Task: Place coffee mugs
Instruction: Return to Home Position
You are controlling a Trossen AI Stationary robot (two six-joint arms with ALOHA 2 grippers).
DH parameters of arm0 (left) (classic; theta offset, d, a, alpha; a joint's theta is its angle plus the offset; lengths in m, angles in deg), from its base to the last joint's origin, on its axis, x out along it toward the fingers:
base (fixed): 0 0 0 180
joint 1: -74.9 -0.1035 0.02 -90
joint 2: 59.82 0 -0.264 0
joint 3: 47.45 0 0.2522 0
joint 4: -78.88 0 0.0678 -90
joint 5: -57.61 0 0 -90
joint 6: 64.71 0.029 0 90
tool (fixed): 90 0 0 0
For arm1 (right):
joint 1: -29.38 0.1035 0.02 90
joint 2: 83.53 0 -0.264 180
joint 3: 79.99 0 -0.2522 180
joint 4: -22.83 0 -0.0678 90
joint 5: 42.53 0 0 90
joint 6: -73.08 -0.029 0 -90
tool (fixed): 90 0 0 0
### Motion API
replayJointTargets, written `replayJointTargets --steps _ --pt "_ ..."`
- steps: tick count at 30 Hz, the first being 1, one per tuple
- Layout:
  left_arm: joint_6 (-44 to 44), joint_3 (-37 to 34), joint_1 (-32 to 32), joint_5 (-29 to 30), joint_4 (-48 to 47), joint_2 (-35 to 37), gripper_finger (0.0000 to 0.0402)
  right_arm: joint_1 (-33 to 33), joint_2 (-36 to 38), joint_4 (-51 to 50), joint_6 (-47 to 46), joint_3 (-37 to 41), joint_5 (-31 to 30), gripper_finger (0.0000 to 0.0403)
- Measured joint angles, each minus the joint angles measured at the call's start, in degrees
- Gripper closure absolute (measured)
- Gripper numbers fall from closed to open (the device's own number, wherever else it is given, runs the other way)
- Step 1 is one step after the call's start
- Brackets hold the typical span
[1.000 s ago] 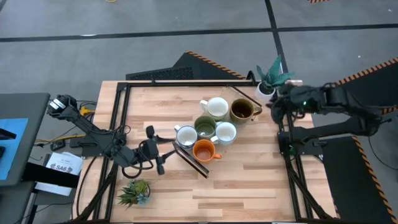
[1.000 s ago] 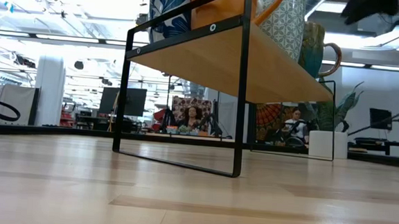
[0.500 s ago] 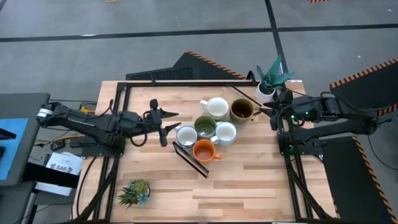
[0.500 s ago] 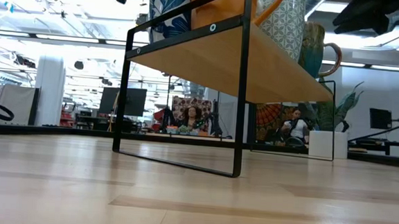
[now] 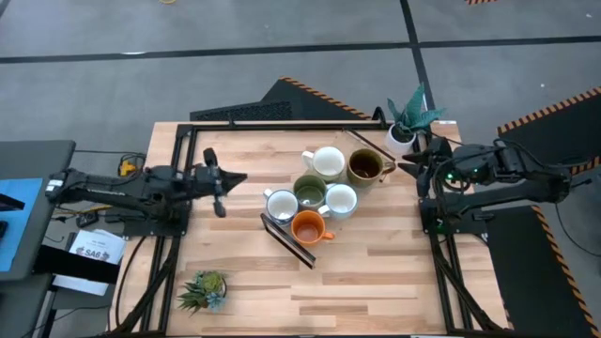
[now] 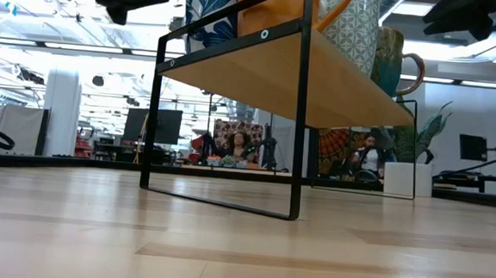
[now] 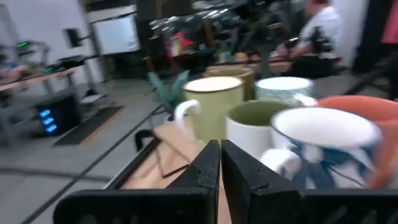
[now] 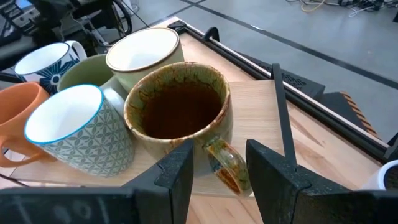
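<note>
Several coffee mugs stand bunched on a raised wooden shelf (image 6: 321,79): a pale one (image 5: 327,161), a dark brown one (image 5: 364,166), an olive green one (image 5: 309,192), a teal-patterned one (image 5: 341,200), a blue-patterned one (image 5: 281,205) and an orange one (image 5: 308,225). My left gripper (image 5: 228,177) hovers shut to the left of them, pointing at them (image 7: 219,163). My right gripper (image 8: 219,163) is open at the shelf's right end, one finger on each side of the brown mug's handle (image 8: 227,163). My right gripper comes in tilted downward from the table's right side, and the brown mug's handle (image 8: 231,177) lies between its two fingers. A gap shows on one side of the handle. Whether the other finger (image 8: 267,167) touches the handle, I cannot tell. The mug stands upright on the shelf.
A white pot with teal leaves (image 5: 407,122) stands at the far right, close behind my right gripper. A small spiky plant (image 5: 204,289) sits near the front left. The shelf's black frame (image 6: 299,116) stands on the table. People sit in the room beyond.
My left gripper has swung from the near left toward the table's far edge, turned to point at the mugs, then drawn back a little toward the left edge and shut. My right gripper has edged toward the brown mug.
</note>
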Motion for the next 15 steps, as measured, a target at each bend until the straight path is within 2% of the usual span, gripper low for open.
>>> replayJointTargets --steps 2,4,10,15 --pt "-0.02 -2.2 -1.48 -4.61 -0.51 3.53 0.0401 0.0 -0.07 0.02 -0.12 0.0 0.0 0.0233" --pt "-0.42 -4.89 -2.22 -6.51 -0.47 6.76 0.0401 0.0 -0.08 0.08 -0.13 0.0 0.0 0.0233" --pt "-2.61 -13.53 -2.29 -6.87 -0.35 14.44 0.0401 0.0 -0.02 0.09 -0.14 0.0 -0.04 0.0233" --pt "-2.81 -17.51 -2.29 -7.08 -0.12 19.4 0.0402 -0.02 -0.02 0.02 -0.14 0.0 -0.08 0.0233"
